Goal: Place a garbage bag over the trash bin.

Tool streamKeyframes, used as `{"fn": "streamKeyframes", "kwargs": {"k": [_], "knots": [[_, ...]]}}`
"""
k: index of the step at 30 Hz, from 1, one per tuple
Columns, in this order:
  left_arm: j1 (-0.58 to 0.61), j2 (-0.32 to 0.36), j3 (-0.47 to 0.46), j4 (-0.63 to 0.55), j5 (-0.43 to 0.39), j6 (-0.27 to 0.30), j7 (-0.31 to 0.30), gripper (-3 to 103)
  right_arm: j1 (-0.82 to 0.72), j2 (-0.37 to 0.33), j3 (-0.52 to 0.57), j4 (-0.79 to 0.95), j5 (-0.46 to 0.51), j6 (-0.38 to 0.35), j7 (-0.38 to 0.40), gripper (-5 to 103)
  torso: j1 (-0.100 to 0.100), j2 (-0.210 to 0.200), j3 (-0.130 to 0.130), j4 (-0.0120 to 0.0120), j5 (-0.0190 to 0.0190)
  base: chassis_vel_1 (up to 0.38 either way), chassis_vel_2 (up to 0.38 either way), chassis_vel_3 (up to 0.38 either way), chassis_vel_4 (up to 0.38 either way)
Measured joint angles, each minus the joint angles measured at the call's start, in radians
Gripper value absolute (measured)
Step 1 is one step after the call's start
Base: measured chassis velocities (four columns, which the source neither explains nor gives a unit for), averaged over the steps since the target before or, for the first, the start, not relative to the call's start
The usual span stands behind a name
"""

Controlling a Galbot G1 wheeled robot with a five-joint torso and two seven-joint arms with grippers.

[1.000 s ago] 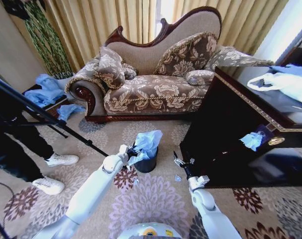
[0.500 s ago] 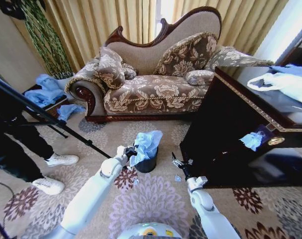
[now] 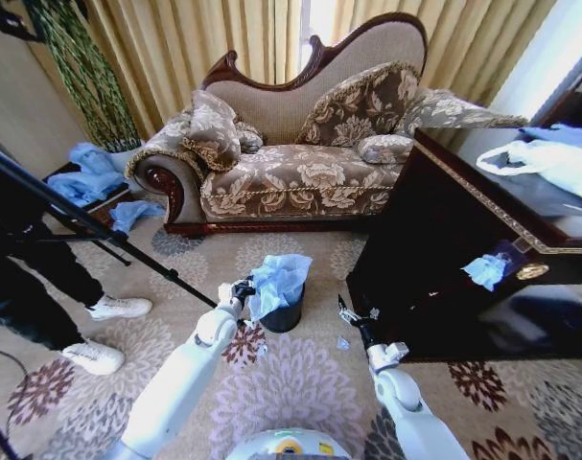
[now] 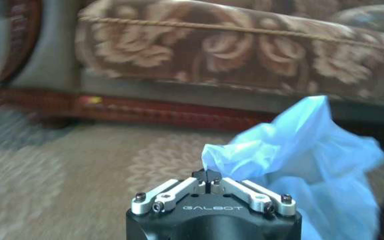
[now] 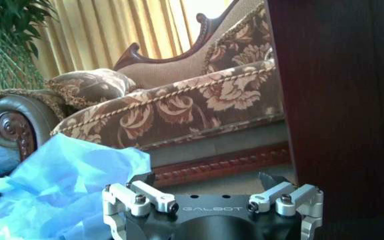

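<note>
The light-blue garbage bag (image 3: 279,279) lies crumpled over the top of the small black trash bin (image 3: 285,316) on the carpet in front of the sofa. My left gripper (image 3: 243,287) is at the bag's left edge. In the left wrist view its fingertips (image 4: 207,176) are shut on a corner of the garbage bag (image 4: 299,150). My right gripper (image 3: 346,309) hangs to the right of the bin, apart from it, between the bin and the dark cabinet. Its fingers (image 5: 142,180) stand wide open with nothing between them, and the garbage bag (image 5: 65,175) lies to their left.
A dark wooden cabinet (image 3: 444,240) stands close on the right with a white bag (image 3: 545,158) on top. The sofa (image 3: 300,172) lies behind the bin. A tripod leg (image 3: 128,251) and a person's shoes (image 3: 118,308) are at the left. A small blue scrap (image 3: 341,342) lies on the carpet.
My left gripper has drawn a little to the left with the bag's edge. The bag still stands up in a crumpled peak over the bin. The right gripper barely shifted.
</note>
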Motion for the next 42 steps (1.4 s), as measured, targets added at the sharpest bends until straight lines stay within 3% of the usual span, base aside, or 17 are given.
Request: {"fn": "streamKeyframes", "kwargs": {"k": [1,5,8,13,23,29,31,32,34,35,37,42], "knots": [[0.0,0.0,0.0,0.0,0.0,0.0,0.0,0,0.0,0.0,0.0,0.0,0.0,0.0,0.0,100,0.0,0.0,0.0,0.0,0.0,0.0,0.0,0.0,0.0],[0.042,-0.027,-0.065,0.07,-0.044,-0.099,-0.071,0,-0.003,0.0,0.001,-0.001,-0.002,0.001,-0.001,100,0.0,0.0,0.0,0.0006,-0.0002,0.0,0.0,0.0,0.0],[0.047,-0.045,-0.097,0.143,-0.072,-0.134,-0.078,0,-0.005,-0.002,-0.001,-0.001,-0.003,0.001,-0.001,100,0.0,0.0,0.0,0.0008,0.0,0.0,0.0,0.0,0.0],[0.016,-0.066,-0.106,0.267,-0.117,-0.2,-0.059,0,-0.012,-0.001,-0.01,0.009,-0.01,0.001,-0.001,100,0.0,0.0,0.0,0.0005,0.0,0.0,0.0,0.0,0.0],[-0.034,-0.073,-0.07,0.312,-0.127,-0.234,-0.001,0,-0.019,0.001,-0.042,0.04,-0.024,-0.008,0.005,100,0.0,0.0,0.0,0.0004,-0.0001,0.0,0.0,0.0,0.0],[-0.024,-0.067,-0.061,0.253,-0.112,-0.225,0.009,0,0.007,0.007,-0.151,0.117,-0.008,-0.058,0.156,100,0.0,0.0,0.0,0.0006,-0.0001,0.0,0.0,0.0,0.0],[-0.02,-0.066,-0.06,0.236,-0.098,-0.217,0.014,0,0.042,0.011,-0.237,0.138,-0.005,-0.08,0.275,100,0.0,0.0,0.0,0.0005,0.0,0.0,0.0,0.0,0.0],[-0.02,-0.066,-0.06,0.236,-0.098,-0.217,0.014,0,0.042,0.011,-0.237,0.138,-0.005,-0.08,0.275,100,0.0,0.0,0.0,0.0005,0.0,0.0,0.0,0.0,0.0],[-0.026,-0.066,-0.055,0.243,-0.09,-0.214,0.018,0,0.099,0.009,-0.323,0.128,-0.008,-0.087,0.38,100,0.0,0.0,0.0,0.0005,-0.0002,0.0,0.0,0.0,0.0],[-0.026,-0.066,-0.055,0.243,-0.09,-0.214,0.018,0,0.099,0.009,-0.323,0.128,-0.008,-0.087,0.38,100,0.0,0.0,0.0,0.0005,-0.0002,0.0,0.0,0.0,0.0],[-0.034,-0.068,-0.051,0.257,-0.081,-0.215,0.023,0,0.175,0.007,-0.424,0.094,-0.015,-0.092,0.455,100,0.0,0.0,0.0,0.0007,-0.0003,0.0,0.0,0.0,0.0],[-0.039,-0.07,-0.038,0.272,-0.076,-0.216,0.029,0,0.215,0.003,-0.529,0.059,-0.052,-0.106,0.472,100,0.0,0.0,0.0,0.0008,-0.0002,0.0,0.0,0.0,0.0]]}}
